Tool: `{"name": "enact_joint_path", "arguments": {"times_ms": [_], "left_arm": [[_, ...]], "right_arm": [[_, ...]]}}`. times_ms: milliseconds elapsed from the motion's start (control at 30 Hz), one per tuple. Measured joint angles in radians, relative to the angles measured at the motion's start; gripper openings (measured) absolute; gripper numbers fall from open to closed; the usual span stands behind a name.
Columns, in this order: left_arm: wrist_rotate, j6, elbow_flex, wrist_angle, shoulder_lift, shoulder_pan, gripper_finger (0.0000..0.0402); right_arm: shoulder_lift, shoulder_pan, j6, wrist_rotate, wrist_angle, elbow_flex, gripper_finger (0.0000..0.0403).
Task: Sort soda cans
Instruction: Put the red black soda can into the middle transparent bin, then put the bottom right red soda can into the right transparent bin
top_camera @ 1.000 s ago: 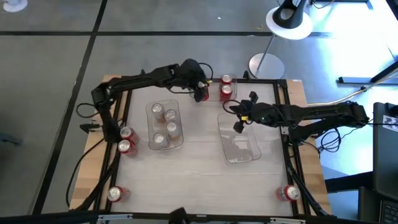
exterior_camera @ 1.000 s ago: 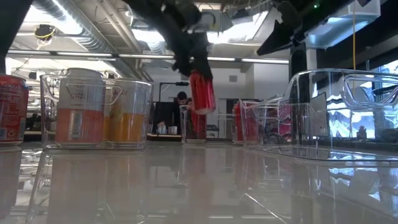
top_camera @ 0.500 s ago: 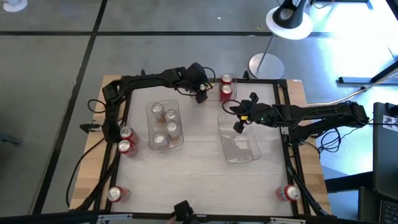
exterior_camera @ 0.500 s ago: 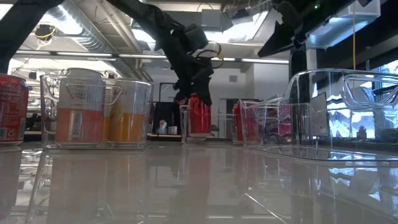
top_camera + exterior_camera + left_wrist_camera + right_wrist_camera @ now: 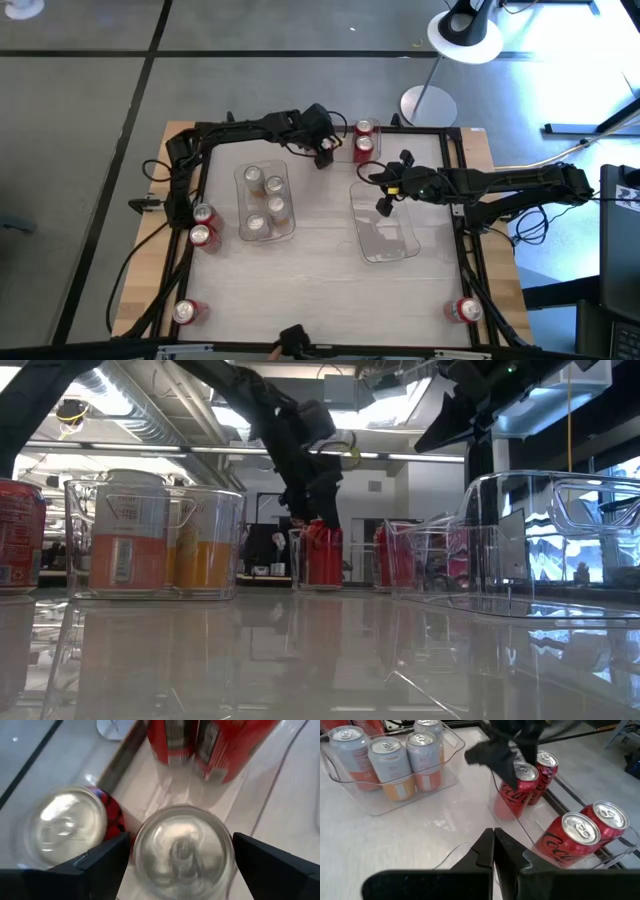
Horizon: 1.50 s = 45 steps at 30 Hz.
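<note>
Left wrist view: a rigid, smooth red soda can [image 5: 182, 852] is straddled by the open left gripper [image 5: 180, 865]; sidewall grasp is advised.

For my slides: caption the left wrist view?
Left end effector open around an upright red can, more red cans beyond.

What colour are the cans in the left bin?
Pale silver with orange lower bands; right wrist view shows it best.

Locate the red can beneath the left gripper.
In the high view the red can stands near the table's far edge, under the left gripper, left of two red cans.
</note>
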Motion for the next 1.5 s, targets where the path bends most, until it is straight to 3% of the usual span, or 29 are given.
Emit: {"name": "enact_joint_path", "arguments": {"times_ms": [167, 267, 400, 533, 633, 800, 967, 1233, 1500], "left_arm": [[0.000, 0.016, 0.000, 0.003, -0.043, 0.000, 0.0336], [0.000, 0.023, 0.000, -0.006, -0.050, -0.001, 0.0336], [0.000, 0.072, 0.000, -0.034, -0.089, -0.002, 0.0337], [-0.004, 0.071, 0.000, -0.050, -0.168, -0.020, 0.0337], [-0.004, 0.066, 0.000, -0.066, -0.242, -0.057, 0.0337], [-0.004, 0.049, 0.000, -0.128, -0.329, -0.155, 0.0337], [-0.003, -0.001, 0.000, -0.217, -0.370, -0.273, 0.0337], [-0.004, -0.081, 0.000, -0.243, -0.367, -0.457, 0.0337], [-0.005, -0.204, -0.057, -0.170, -0.366, -0.581, 0.0337]], "right_arm": [[0.000, 0.000, 0.000, -0.008, 0.000, 0.000, 0.0014], [0.000, 0.000, 0.001, -0.008, 0.001, 0.000, 0.0036], [-0.002, 0.000, 0.018, -0.009, -0.003, 0.001, 0.0099], [-0.004, 0.000, -0.001, -0.019, -0.123, 0.084, 0.0181], [-0.005, 0.000, 0.024, -0.115, -0.276, 0.196, 0.0238], [-0.005, 0.027, 0.227, -0.414, -0.496, 0.334, 0.0307], [-0.003, 0.198, 0.562, -0.585, -0.643, 0.357, 0.0331], [0.039, 0.572, 1.082, -0.594, -0.815, 0.356, 0.0333], [0.125, 0.874, 1.386, -0.615, -0.901, 0.355, 0.0333]]}}
